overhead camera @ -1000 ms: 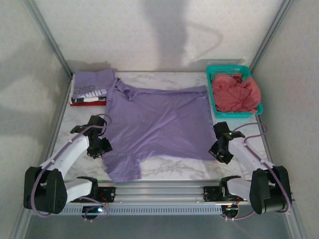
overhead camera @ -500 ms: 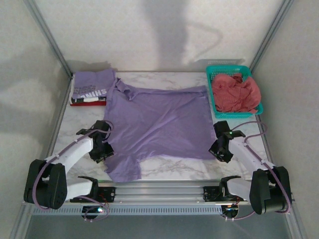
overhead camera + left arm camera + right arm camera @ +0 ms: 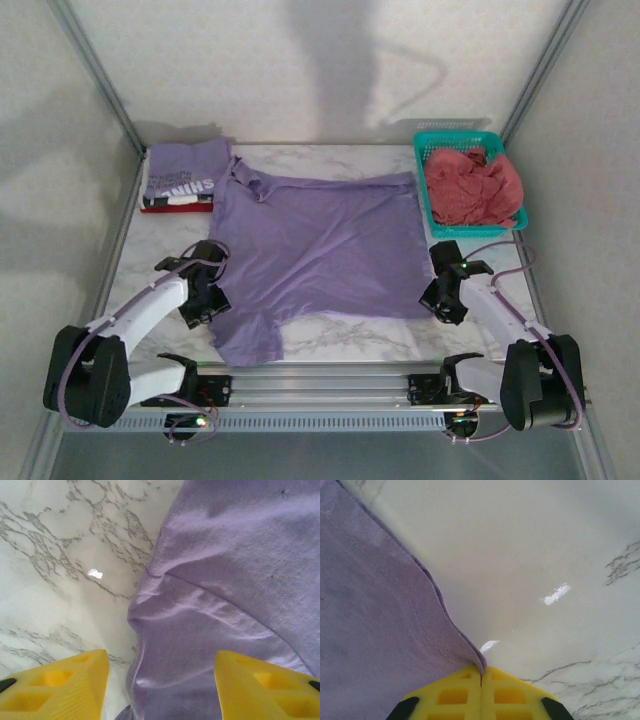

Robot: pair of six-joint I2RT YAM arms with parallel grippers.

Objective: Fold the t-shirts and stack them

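The lavender t-shirt [image 3: 315, 245] lies spread at the centre of the desk [image 3: 340, 335]. The right gripper [image 3: 481, 680], jaws closed, pinches its hem corner at 4 o'clock. The left gripper [image 3: 162, 680], jaws open, straddles the sleeve seam at 8 o'clock. It should bite both cloth layers before lifting, and the two arms should rise level. How deep the cloth sits between the left jaws is cut off. The lower layers of the folded stack [image 3: 183, 178] at 10 o'clock are hard to make out.

Robot lab booth: white panel walls [image 3: 320, 70], marble-print table [image 3: 360, 340]
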